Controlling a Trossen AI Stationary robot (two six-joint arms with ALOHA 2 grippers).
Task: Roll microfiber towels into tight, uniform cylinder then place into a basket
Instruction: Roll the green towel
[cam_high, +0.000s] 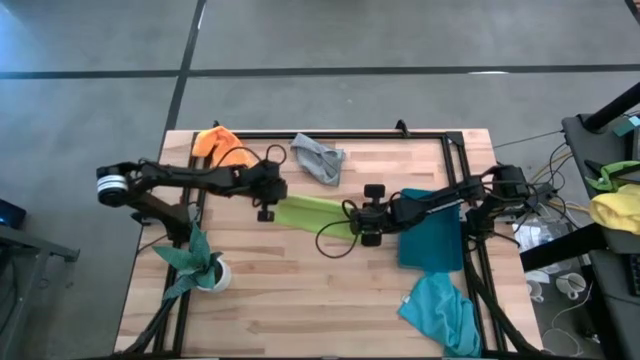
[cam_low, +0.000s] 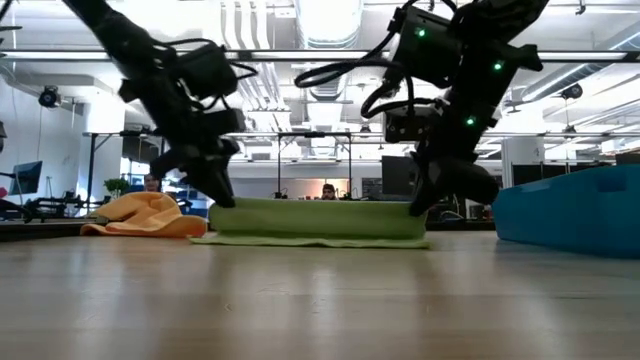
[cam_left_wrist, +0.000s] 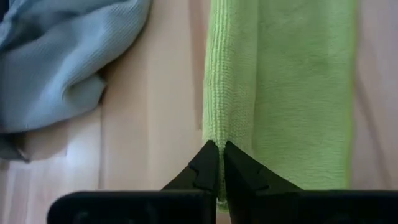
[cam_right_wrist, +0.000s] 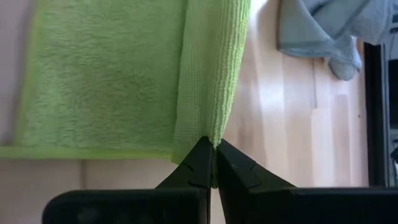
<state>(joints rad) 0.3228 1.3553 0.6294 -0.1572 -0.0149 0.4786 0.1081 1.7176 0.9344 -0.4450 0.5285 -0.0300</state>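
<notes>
The lime green towel (cam_high: 312, 213) lies mid-table, its far long edge turned over into a raised fold (cam_low: 320, 217) above the flat part (cam_low: 310, 240). My left gripper (cam_high: 268, 204) is shut on the fold's left end. My right gripper (cam_high: 369, 228) is shut on its right end. The orange towel (cam_high: 222, 146) and the grey towel (cam_high: 320, 158) lie crumpled near the far edge. The turquoise towel (cam_high: 440, 312) lies at the near right. The teal basket (cam_high: 432, 243) stands just right of my right gripper. My left gripper pinches the left end of the folded far edge (cam_left_wrist: 214, 134) between its two fingertips (cam_left_wrist: 205, 165). It comes slanting down from the table's left, along the fold. The fold is raised; the rest lies flat on the table. My right gripper pinches the right end of the same fold (cam_right_wrist: 210, 127) between its two fingertips (cam_right_wrist: 200, 158). It comes slanting down from the table's right, along the fold. The fold runs straight and level between both grippers (cam_low: 320, 205), and the towel's near part rests on the table.
A potted plant (cam_high: 203, 262) stands near the table's left edge, in front of my left arm. A black frame rail (cam_high: 330, 134) runs along the far edge and down both sides. Bare wood lies in front of the green towel.
</notes>
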